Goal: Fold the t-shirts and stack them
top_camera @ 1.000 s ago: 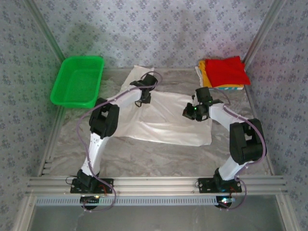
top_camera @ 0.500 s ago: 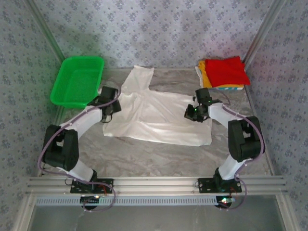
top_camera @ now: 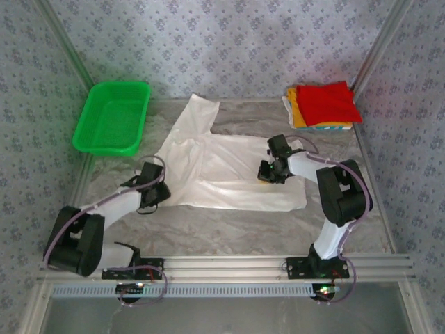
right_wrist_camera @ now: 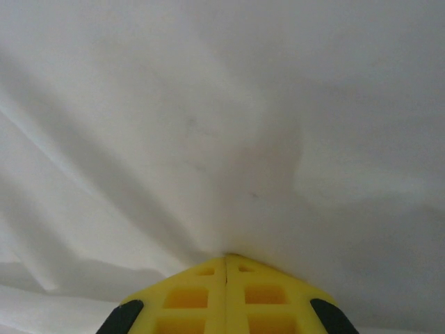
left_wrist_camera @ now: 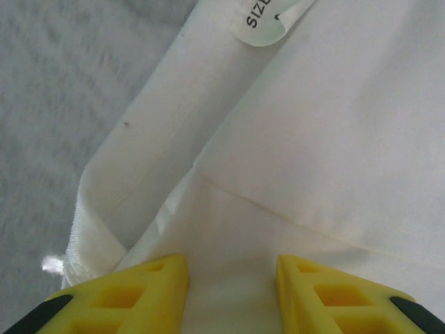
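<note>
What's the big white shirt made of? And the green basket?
The white shirt looks like soft, matte cloth, probably cotton: it wrinkles, folds flat, and the left wrist view shows stitched seams. The green basket looks like stiff, slightly glossy plastic, seemingly mesh, and it holds its molded shape.

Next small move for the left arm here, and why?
Probably close the left gripper: it sits open over the near-left edge of the white shirt, while the right gripper is shut on the cloth, creases fanning from its tip. Both need a pinch before folding.
</note>
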You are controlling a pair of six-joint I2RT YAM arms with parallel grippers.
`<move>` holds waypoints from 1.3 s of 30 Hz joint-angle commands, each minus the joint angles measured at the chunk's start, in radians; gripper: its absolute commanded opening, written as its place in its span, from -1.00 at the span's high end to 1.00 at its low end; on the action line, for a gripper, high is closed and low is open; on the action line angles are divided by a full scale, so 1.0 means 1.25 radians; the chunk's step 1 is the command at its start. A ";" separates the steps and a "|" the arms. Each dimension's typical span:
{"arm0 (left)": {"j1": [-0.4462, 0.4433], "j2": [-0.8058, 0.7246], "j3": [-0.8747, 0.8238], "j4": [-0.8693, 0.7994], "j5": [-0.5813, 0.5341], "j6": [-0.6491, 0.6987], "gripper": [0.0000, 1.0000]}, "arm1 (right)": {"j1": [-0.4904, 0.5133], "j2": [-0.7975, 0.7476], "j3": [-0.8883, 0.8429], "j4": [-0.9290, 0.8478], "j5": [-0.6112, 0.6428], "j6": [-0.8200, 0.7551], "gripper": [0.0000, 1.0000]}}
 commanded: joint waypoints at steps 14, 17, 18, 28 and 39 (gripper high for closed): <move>-0.039 -0.097 0.236 -0.224 -0.025 0.129 -0.11 | -0.085 -0.033 -0.066 -0.056 -0.030 0.037 1.00; -0.003 0.070 0.454 -0.231 0.007 0.248 -0.12 | -0.077 -0.061 -0.017 -0.063 -0.048 0.040 1.00; 0.001 0.133 0.538 -0.238 0.005 0.284 -0.10 | -0.075 -0.071 0.005 -0.067 -0.050 0.039 0.98; 0.052 0.684 1.222 -0.278 0.080 0.394 -0.15 | -0.110 -0.081 0.157 0.001 -0.017 -0.012 0.74; 0.094 1.168 1.879 -0.437 0.084 0.385 -0.22 | -0.171 -0.061 0.140 0.069 -0.059 -0.050 0.60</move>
